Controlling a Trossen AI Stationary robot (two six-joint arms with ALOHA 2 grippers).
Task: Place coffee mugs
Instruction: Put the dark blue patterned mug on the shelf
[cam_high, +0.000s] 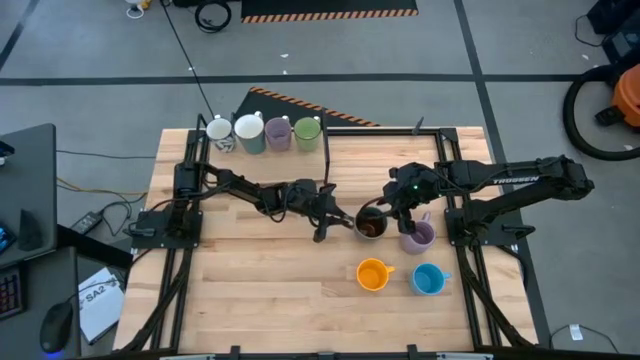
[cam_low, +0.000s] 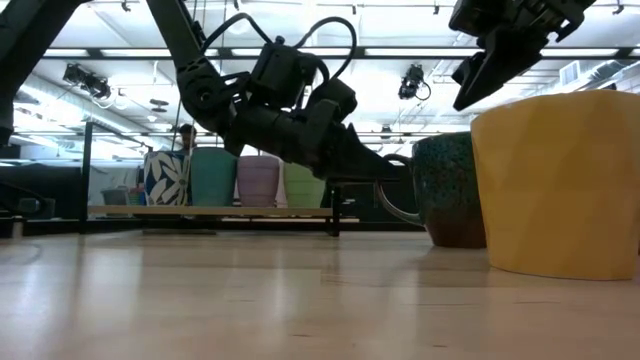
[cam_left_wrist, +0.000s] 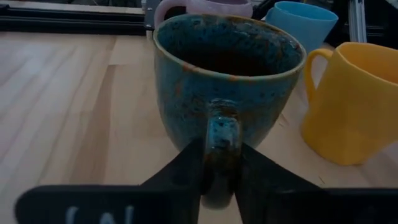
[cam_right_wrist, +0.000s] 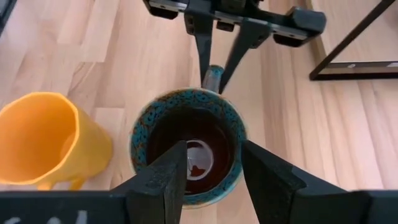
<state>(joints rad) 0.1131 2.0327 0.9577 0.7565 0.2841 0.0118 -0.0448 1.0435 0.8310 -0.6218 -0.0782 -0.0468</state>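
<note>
The left gripper (cam_left_wrist: 221, 180) is pinching the speckled glazed brown mug's (cam_left_wrist: 227, 81) looped handle; the right gripper (cam_right_wrist: 211, 177), fingers apart, is hovering above that mug.

Four mugs (cam_high: 262, 131) along table's (cam_high: 250, 290) far edge, four mugs (cam_high: 398, 252) clustered right of centre

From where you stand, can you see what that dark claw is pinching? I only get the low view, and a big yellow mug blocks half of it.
Observer: The left gripper is shut on the handle of the dark brown mug.
Operator: And the claw up top?
Observer: The right gripper hangs over that mug, both fingers above its rim.
Operator: Anything behind the yellow one?
Observer: Yes, a blue mug beside the orange mug, and a lilac mug too.
</note>
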